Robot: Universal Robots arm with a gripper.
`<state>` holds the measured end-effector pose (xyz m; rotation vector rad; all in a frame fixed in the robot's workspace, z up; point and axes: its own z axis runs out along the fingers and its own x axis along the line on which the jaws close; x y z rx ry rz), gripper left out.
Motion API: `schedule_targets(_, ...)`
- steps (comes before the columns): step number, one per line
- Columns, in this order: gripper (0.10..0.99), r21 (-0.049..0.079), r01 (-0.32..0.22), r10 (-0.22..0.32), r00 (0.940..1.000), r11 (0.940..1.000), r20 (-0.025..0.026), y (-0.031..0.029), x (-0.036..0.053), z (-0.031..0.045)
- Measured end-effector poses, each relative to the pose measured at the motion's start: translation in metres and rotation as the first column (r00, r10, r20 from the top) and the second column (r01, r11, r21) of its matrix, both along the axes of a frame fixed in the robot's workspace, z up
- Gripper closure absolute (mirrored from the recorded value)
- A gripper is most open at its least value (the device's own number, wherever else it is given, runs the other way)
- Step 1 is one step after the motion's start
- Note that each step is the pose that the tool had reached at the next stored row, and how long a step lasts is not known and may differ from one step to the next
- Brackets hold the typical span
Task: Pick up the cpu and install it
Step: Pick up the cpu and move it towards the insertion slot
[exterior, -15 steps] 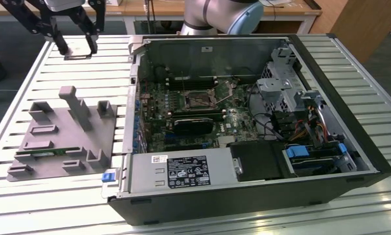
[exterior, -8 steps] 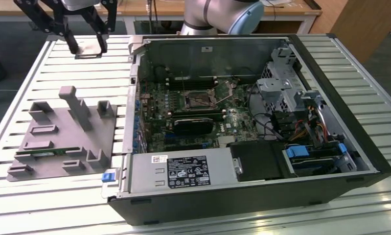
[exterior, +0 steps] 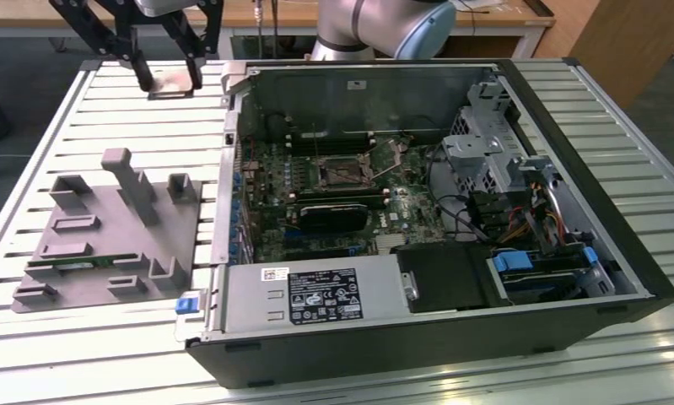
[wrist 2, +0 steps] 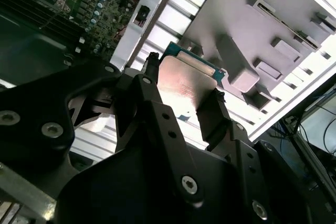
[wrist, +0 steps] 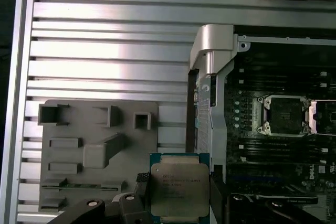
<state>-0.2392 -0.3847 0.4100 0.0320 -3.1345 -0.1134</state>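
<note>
The gripper was clamped on the cpu, holding it above the slatted table. In the exterior view both hung at twelve o'clock from the grey fixture, ten o'clock from the open case.

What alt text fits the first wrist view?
The end effector grips the cpu by two opposite edges, silver top toward the camera, over a slatted metal table. Beyond it lie a grey parts fixture and an open computer case showing its motherboard socket.
</note>
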Motion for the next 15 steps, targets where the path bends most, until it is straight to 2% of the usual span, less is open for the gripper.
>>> schedule_targets(15,0.545,0.000,0.000,0.000,1.0000,1.0000,0.0001,0.0030,0.0321,-0.0002)
